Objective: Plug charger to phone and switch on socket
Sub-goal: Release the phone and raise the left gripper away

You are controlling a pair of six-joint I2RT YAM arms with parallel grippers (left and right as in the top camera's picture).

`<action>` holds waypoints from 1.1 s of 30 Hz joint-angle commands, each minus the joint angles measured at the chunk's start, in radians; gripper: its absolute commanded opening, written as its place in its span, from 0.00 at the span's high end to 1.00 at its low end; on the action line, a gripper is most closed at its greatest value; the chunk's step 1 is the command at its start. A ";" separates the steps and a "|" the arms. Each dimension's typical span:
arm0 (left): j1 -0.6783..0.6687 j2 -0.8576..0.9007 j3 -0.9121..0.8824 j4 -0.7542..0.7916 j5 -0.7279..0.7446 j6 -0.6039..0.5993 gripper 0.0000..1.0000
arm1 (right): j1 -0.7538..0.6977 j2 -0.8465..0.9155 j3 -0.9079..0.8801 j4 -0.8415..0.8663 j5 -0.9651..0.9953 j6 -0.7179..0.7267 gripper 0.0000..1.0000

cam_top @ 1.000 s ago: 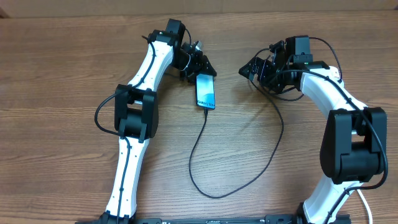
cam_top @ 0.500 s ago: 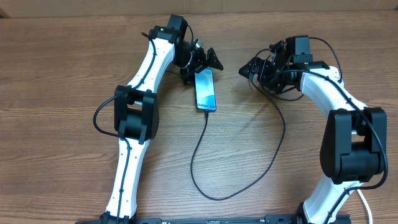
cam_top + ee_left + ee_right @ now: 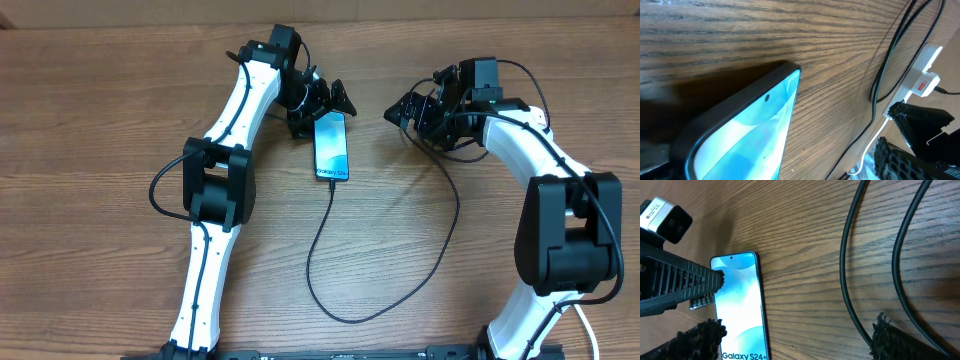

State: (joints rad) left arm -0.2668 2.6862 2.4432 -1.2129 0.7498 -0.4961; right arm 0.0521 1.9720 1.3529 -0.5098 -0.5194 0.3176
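Left tool [image 3: 322, 110], jaws apart, by phone [image 3: 331, 150]

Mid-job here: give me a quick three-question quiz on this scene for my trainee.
1. True or false: the left gripper has its fingers open at one end of the phone.
2. The charger cable meets the phone at: A) the end by the left gripper, B) the opposite end, C) a long side.
3. Fill in: the socket shows in the ___ wrist view.
Key: 1 true; 2 B; 3 left.
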 commanded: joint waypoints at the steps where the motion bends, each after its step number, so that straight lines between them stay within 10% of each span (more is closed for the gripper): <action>1: 0.005 0.058 -0.033 -0.022 -0.161 -0.010 0.00 | -0.003 -0.012 0.010 0.002 0.006 -0.005 0.03; 33: 0.007 0.003 0.127 -0.196 -0.418 0.110 0.00 | -0.003 -0.012 0.010 -0.005 0.007 -0.005 0.03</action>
State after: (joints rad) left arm -0.2668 2.6770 2.5065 -1.3834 0.5293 -0.4694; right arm 0.0525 1.9720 1.3529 -0.5167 -0.5190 0.3176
